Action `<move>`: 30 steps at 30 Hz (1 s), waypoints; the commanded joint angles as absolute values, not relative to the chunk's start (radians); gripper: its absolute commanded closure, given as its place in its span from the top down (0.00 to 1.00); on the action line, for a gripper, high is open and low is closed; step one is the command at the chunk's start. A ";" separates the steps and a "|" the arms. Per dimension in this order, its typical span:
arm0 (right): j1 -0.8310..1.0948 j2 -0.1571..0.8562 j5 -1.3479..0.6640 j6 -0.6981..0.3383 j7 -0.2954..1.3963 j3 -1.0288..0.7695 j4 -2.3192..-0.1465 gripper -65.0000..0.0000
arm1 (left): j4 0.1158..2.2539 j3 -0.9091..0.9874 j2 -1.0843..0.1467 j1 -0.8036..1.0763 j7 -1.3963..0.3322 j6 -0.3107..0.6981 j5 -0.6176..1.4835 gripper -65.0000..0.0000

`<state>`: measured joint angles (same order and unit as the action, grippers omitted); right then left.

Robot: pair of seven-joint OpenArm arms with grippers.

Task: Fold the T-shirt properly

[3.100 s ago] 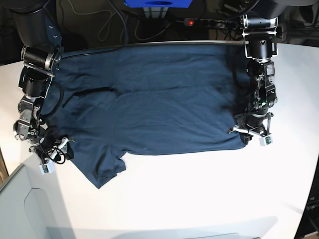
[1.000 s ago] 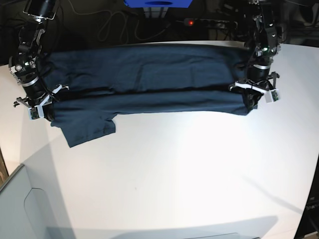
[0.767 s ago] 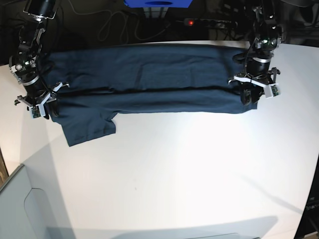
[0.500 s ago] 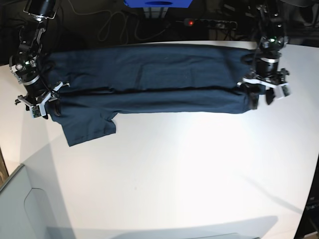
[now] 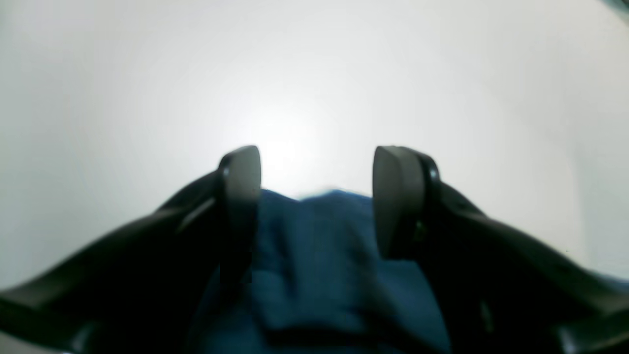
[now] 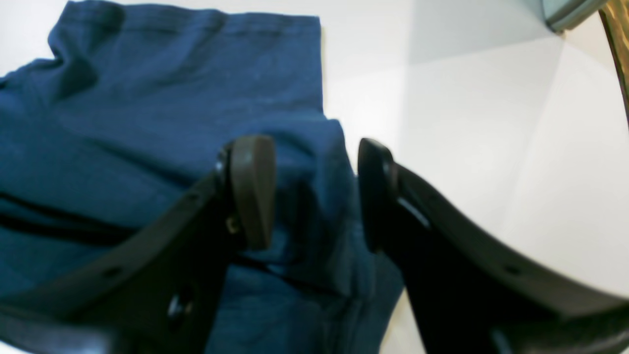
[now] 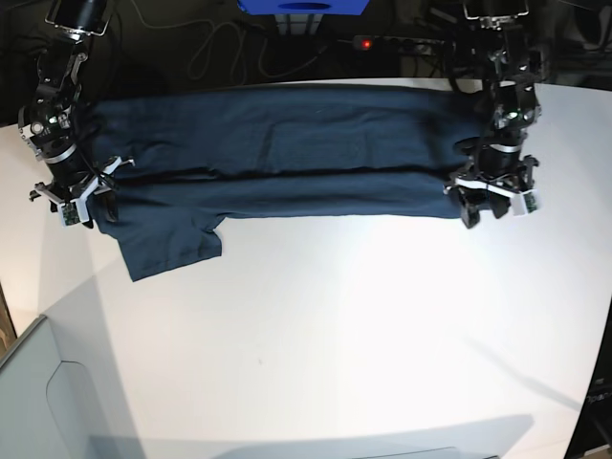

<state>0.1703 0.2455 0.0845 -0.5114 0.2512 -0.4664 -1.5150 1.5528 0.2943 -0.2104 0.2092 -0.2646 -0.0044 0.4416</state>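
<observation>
The T-shirt (image 7: 287, 153) is dark navy and lies as a long band across the far side of the white table (image 7: 335, 335). One sleeve (image 7: 172, 249) sticks out toward the front at its left end. My left gripper (image 7: 488, 206) hovers over the band's right front corner. In the left wrist view it (image 5: 315, 162) is open, with the cloth edge (image 5: 314, 246) lying loose between the jaws. My right gripper (image 7: 81, 206) sits at the band's left end. The right wrist view shows it (image 6: 312, 167) open over a ridge of the shirt (image 6: 147, 123).
Behind the table's back edge are a power strip with a red light (image 7: 382, 43), cables and a blue box (image 7: 301, 6). A grey bin (image 7: 38, 402) stands at the front left corner.
The shirt's near edge has been drawn toward the back. In the last second the left gripper opened and let go of the cloth. The left gripper rose as it shifted sideways and is still moving over the corner.
</observation>
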 commanded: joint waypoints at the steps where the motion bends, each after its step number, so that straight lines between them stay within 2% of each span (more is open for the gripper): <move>1: 0.163 0.260 0.070 -0.526 0.226 -0.473 -1.534 0.40 | 1.561 0.292 -0.222 0.202 -0.240 -0.008 0.444 0.53; 9: 0.163 0.260 0.071 -0.526 0.226 -0.473 -1.534 0.40 | 1.547 0.288 -0.216 0.205 -0.240 -0.008 0.444 0.51; 12: 0.162 0.260 0.071 -0.526 0.226 -0.473 -1.534 0.40 | 1.547 0.288 -0.216 0.202 -0.240 -0.007 0.444 0.36; 17: 0.162 0.260 0.071 -0.526 0.226 -0.473 -1.534 0.40 | 1.550 0.288 -0.213 0.202 -0.240 -0.008 0.444 0.00; 23: 0.160 0.260 0.071 -0.526 0.226 -0.473 -1.534 0.40 | 1.561 0.288 -0.213 0.211 -0.240 -0.008 0.444 0.00; 30: 0.162 0.260 0.071 -0.526 0.226 -0.473 -1.534 0.40 | 1.732 0.278 -0.202 0.317 -0.240 -0.008 0.444 0.00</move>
